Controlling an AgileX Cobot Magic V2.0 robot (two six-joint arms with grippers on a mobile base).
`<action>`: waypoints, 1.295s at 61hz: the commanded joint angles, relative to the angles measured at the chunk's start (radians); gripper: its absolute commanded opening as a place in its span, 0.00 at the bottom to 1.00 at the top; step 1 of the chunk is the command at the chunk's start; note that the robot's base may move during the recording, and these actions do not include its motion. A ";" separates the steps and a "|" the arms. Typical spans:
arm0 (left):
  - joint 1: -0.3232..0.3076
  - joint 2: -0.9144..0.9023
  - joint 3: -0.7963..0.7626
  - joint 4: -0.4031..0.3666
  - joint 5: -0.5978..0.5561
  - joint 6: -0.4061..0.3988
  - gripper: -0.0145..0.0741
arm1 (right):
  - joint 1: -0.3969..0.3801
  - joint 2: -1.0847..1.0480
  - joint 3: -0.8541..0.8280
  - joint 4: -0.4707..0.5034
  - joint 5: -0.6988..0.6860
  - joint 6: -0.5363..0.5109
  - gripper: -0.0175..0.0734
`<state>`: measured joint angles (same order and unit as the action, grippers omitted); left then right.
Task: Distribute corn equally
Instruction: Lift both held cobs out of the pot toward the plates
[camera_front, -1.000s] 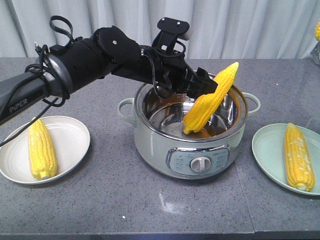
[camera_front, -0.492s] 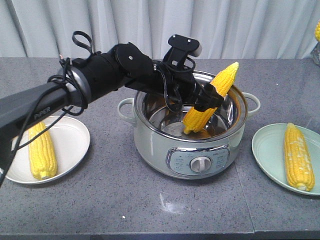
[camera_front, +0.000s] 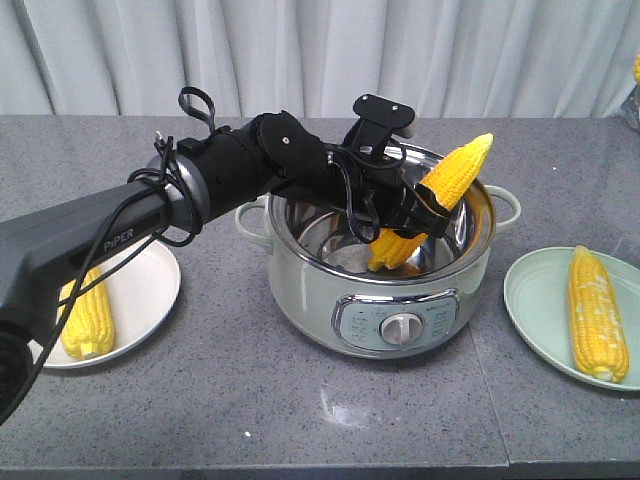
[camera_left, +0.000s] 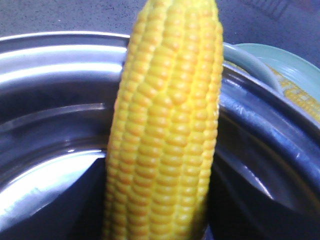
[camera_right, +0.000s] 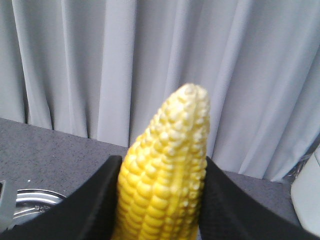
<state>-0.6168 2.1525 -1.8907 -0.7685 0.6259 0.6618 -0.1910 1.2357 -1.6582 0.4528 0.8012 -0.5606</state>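
Nearest on the pot (camera_front: 300, 290), the control knob (camera_front: 401, 327) faces the camera. Picture-left of the pot, a white plate (camera_front: 150, 275) carries the flat cob (camera_front: 88, 320); picture-right, a green plate (camera_front: 535, 300) carries the second cob (camera_front: 597, 315). The left arm (camera_front: 230, 170) comes in from the white-plate side, forearm stretched over the rim, wrist angled down inside. The left gripper (camera_front: 415, 215) is clamped on the leaning cob (camera_front: 455, 170), butt inside the pot, tip above the far rim. The right gripper (camera_right: 162, 170), shown only by its wrist camera, has fingers (camera_right: 95, 200) pressed on the raised cob (camera_right: 170, 150), tip up, curtain (camera_right: 75, 65) behind.
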 joint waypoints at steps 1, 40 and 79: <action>-0.007 -0.059 -0.033 -0.041 -0.044 -0.002 0.30 | -0.008 -0.017 -0.027 0.010 -0.063 -0.005 0.19; 0.152 -0.451 -0.039 0.127 0.217 -0.153 0.15 | -0.008 -0.018 -0.027 0.186 0.070 -0.014 0.19; 0.220 -0.714 -0.036 0.411 0.384 -0.316 0.15 | -0.008 -0.017 -0.027 0.412 0.290 -0.114 0.19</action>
<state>-0.3962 1.4656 -1.9009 -0.3372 1.0694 0.3591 -0.1910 1.2357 -1.6582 0.8147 1.1378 -0.6627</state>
